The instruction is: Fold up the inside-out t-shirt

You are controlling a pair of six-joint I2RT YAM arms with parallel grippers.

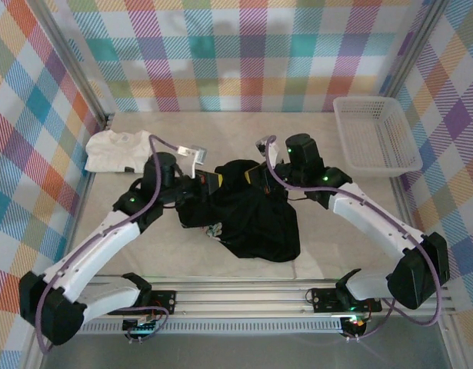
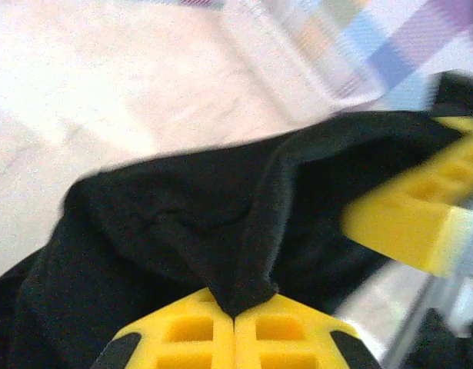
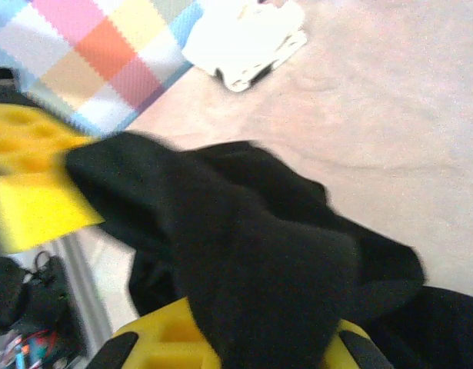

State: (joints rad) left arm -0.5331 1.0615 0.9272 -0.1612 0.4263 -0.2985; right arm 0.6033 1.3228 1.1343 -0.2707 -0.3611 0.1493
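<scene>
The inside-out t-shirt (image 1: 255, 219) is being gripped in a bunch between the two pincers, its bulk lying on the table (image 1: 221, 131) just nearer than them. A fold is being pinched by the closed left pincer (image 2: 234, 311); the right pincer (image 3: 251, 338) is being clamped on more black cloth. The grasping step is judged to be in hand. Next, the pincers probably need drawing apart and lifting so the cloth is spread. A white garment (image 1: 117, 150) is lying beyond the left pincer and a basket (image 1: 374, 134) beyond the right, with bare pale surface between them.
</scene>
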